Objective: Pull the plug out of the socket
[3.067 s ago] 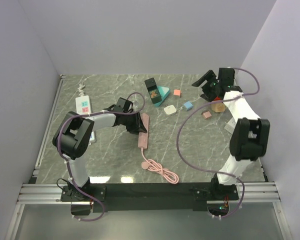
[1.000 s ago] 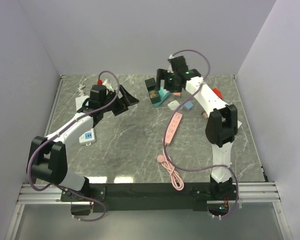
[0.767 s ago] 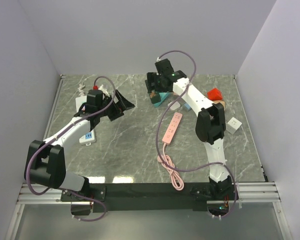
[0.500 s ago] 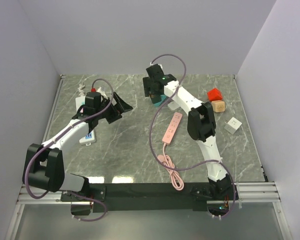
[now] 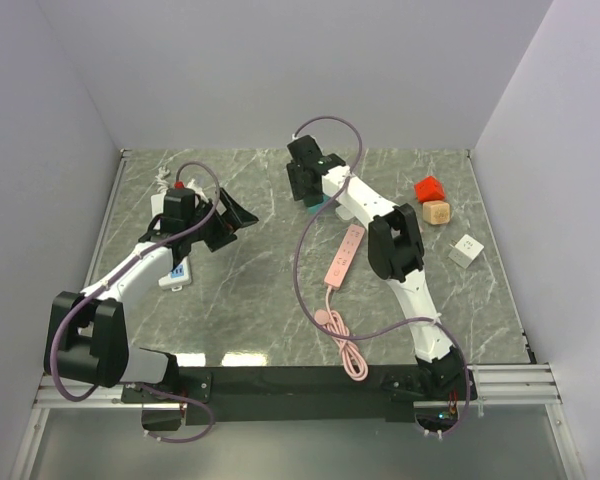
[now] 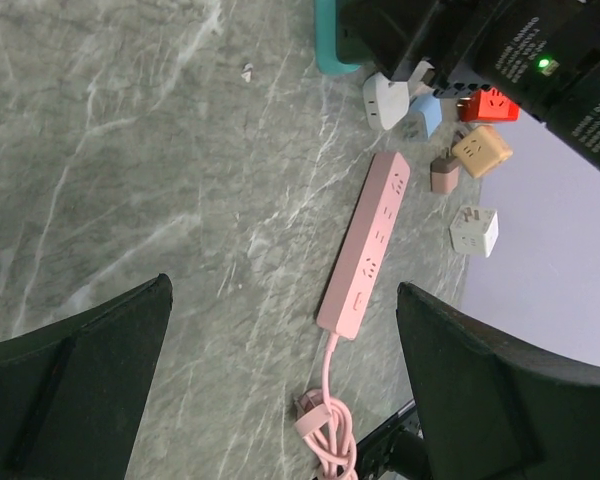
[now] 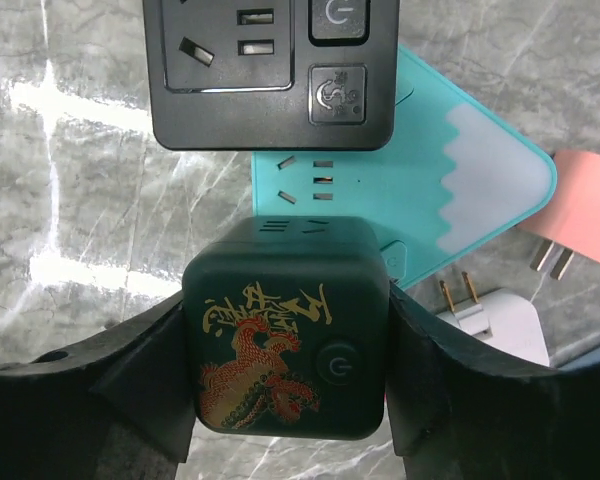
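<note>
From above, the left fingers (image 5: 238,213) stand spread wide over the marble surface (image 5: 250,290) at back left, holding nothing. The right arm (image 5: 365,205) reaches to back centre. In the left wrist view, a pink power strip (image 6: 365,245) lies well beyond the parted fingers. In the right wrist view, the right fingers (image 7: 130,385) clamp both sides of the black plug (image 7: 288,368), which sits on the teal socket strip (image 7: 460,200), just below a black socket strip (image 7: 270,70).
</note>
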Action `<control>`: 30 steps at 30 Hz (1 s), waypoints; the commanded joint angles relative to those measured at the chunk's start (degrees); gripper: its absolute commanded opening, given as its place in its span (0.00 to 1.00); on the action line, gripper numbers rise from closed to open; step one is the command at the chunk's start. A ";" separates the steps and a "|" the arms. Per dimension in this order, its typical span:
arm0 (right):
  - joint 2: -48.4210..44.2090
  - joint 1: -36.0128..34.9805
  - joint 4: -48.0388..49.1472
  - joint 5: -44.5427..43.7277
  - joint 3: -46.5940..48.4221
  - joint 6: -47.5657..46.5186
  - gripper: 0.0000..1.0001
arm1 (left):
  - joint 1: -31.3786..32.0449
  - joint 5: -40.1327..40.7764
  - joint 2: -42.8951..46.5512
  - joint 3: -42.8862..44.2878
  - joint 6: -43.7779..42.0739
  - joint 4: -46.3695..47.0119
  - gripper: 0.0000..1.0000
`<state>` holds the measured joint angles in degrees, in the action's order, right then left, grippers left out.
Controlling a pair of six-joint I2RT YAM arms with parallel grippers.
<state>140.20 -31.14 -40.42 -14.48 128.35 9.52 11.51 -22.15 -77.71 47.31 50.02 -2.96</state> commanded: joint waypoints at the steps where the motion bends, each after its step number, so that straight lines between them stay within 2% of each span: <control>1: -0.28 -0.07 0.52 4.10 2.51 0.06 0.22 | -0.43 -0.87 0.72 -0.99 -1.15 1.46 0.99; 2: -0.45 -0.07 -0.35 5.41 2.69 0.15 0.13 | -0.52 -1.05 0.63 -1.08 -1.24 1.64 1.00; 3: -0.89 0.02 -0.53 7.08 2.43 0.50 0.00 | -0.52 -1.05 0.37 -1.51 -1.24 1.82 0.99; 4: -1.42 0.20 -0.62 9.45 1.99 0.76 0.00 | -0.52 -1.14 0.28 -1.78 -1.24 1.82 0.99; 5: -3.60 0.46 -0.01 15.82 1.03 1.20 0.00 | -0.52 -1.23 0.28 -2.04 -1.24 2.25 0.99; 7: -9.12 2.30 2.53 24.37 -5.02 4.00 0.00 | -0.52 -1.57 0.02 -2.83 -1.15 2.52 0.99; 8: -11.42 2.92 7.42 36.42 -7.92 5.50 0.00 | -0.52 -1.84 -0.07 -3.10 -0.98 4.00 0.99; 9: -13.53 3.79 10.68 41.85 -14.30 9.69 0.00 | -0.52 -2.02 -0.24 -3.71 -0.45 4.45 0.99; 12: -18.90 6.17 20.72 57.40 -22.78 18.85 0.00 | -0.52 -2.90 -0.77 -4.59 0.51 6.65 0.99; 15: -20.76 6.18 25.39 65.86 -26.66 24.05 0.00 | -0.52 -3.60 -1.83 -4.77 1.31 8.58 0.99; 22: -23.39 5.47 25.39 67.12 -32.54 23.17 0.00 | -0.52 -4.92 -3.32 -3.98 2.62 11.57 0.98; 30: -28.75 3.45 40.33 63.62 -44.50 32.76 0.00 | 1.06 -3.43 -6.40 -2.93 5.70 12.02 0.91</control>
<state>117.23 -26.09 -9.63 47.57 85.69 37.23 11.68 -25.67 -82.96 42.74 54.02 6.94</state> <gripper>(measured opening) 0.670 0.924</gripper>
